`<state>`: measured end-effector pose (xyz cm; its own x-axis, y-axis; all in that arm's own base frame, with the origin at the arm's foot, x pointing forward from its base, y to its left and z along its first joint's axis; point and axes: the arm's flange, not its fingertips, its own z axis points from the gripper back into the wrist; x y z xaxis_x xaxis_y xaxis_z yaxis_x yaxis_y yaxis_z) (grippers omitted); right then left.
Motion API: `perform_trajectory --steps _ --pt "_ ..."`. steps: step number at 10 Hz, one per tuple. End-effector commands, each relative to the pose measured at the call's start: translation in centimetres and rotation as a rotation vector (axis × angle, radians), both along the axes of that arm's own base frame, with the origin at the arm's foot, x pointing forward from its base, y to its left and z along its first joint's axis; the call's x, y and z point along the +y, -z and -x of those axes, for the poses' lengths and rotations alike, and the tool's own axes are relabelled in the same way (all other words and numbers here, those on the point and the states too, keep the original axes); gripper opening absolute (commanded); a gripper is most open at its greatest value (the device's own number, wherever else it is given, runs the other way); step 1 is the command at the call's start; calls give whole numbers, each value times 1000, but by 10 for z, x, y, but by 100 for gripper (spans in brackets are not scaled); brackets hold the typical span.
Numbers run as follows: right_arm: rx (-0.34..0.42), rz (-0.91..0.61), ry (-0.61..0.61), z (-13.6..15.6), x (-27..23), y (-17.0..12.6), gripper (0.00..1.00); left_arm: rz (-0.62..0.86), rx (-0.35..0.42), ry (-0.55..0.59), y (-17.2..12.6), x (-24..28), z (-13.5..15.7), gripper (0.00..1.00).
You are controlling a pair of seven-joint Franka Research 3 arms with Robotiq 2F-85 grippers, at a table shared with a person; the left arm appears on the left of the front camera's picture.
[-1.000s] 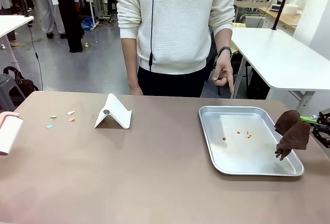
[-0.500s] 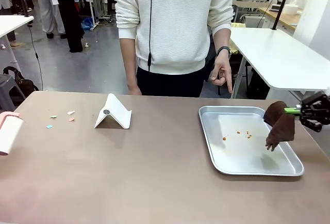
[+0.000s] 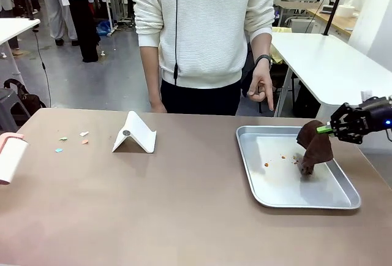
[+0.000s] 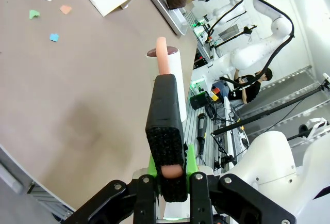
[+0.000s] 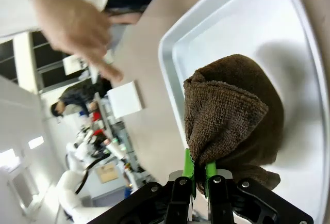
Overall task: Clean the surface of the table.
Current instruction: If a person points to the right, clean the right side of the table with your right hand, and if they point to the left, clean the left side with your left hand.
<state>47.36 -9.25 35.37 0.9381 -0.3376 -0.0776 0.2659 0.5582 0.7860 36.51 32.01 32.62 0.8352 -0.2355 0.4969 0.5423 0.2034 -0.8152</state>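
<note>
The brownish-taupe table [image 3: 184,205] spans the front view. My right gripper [image 3: 323,130] reaches in from the right over the silver tray [image 3: 343,200], shut on a dark brown cloth [image 3: 316,146]. The cloth hangs down and its lower end touches the tray floor near small orange crumbs [image 3: 266,164]. In the right wrist view the right gripper [image 5: 197,175] pinches the bunched cloth [image 5: 232,115] above the tray [image 5: 247,22]. My left gripper [image 4: 168,171] is shut on the black handle of a white lint roller [image 4: 172,72]. That roller [image 3: 11,159] shows at the table's left edge.
Small coloured paper scraps [image 3: 72,138] lie at the table's far left. A white folded stand [image 3: 135,134] sits beside them. A person in a white sweater stands at the far side, one hand [image 3: 263,89] pointing down behind the tray. White tables stand behind on both sides.
My right gripper has carried the cloth leftward and farther in, from the tray's right rim to over its inside, where the cloth's tip now rests. The roller has not moved.
</note>
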Motion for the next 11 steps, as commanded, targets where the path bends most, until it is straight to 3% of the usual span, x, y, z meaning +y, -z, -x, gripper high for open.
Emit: perform_trajectory --steps 1,6,11 --pt "54 126 -3 -19 7 5 9 -8 11 2 -4 -4 5 0" --pt "108 321 -6 -45 56 52 9 -8 11 2 -4 -4 5 0" --pt "110 382 -106 -46 96 65 9 -8 11 2 -4 -4 5 0"
